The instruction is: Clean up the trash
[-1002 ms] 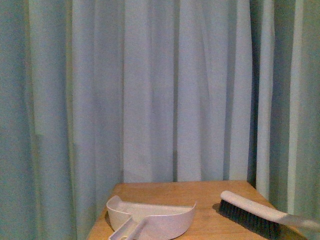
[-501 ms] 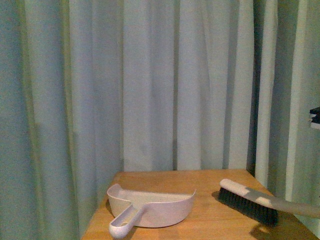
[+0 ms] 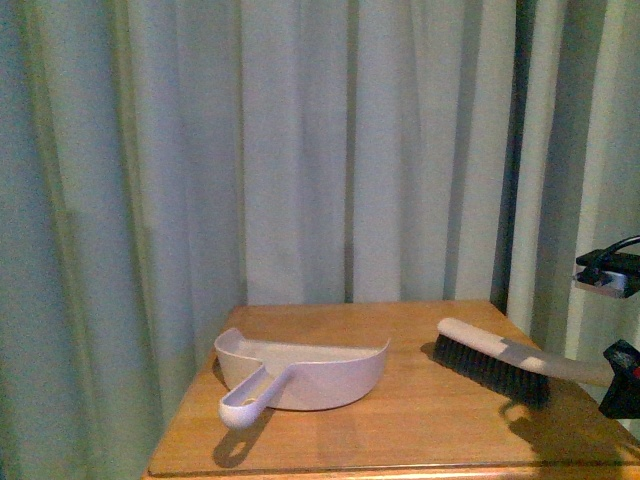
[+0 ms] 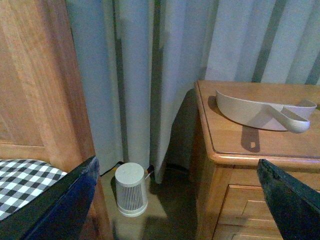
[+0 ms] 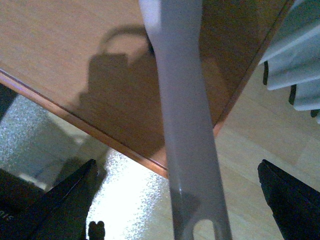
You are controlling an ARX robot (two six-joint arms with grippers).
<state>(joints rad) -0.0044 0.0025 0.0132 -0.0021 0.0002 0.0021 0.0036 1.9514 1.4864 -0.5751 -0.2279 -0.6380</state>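
Straddling the pale handle of the brush [image 5: 182, 100], the right gripper [image 5: 176, 164] has its jaws wide open; one dark finger shows on each side of the handle and neither touches it; below it lie the corner of the wooden table [image 5: 60, 60] and the floor beyond.

In the front view the brush rests bristles down on the right part of the table, its handle running to the near right past the table's edge, where a dark piece of the right arm [image 3: 622, 385] shows; a pale dustpan [image 3: 320, 370] sits on the left part, well apart from the brush, its handle pointing near and left; a grey-green curtain [image 3: 300, 150] hangs behind.

The left gripper [image 4: 177, 162] hangs low to the left of the table, jaws wide open and holding nothing; its camera sees a small white ribbed bin [image 4: 131, 189] on the floor by the curtain, a wooden panel [image 4: 40, 75], and a black-and-white checked pillow [image 4: 25, 175].

The trash shows in none of the views; I cannot tell where it lies.
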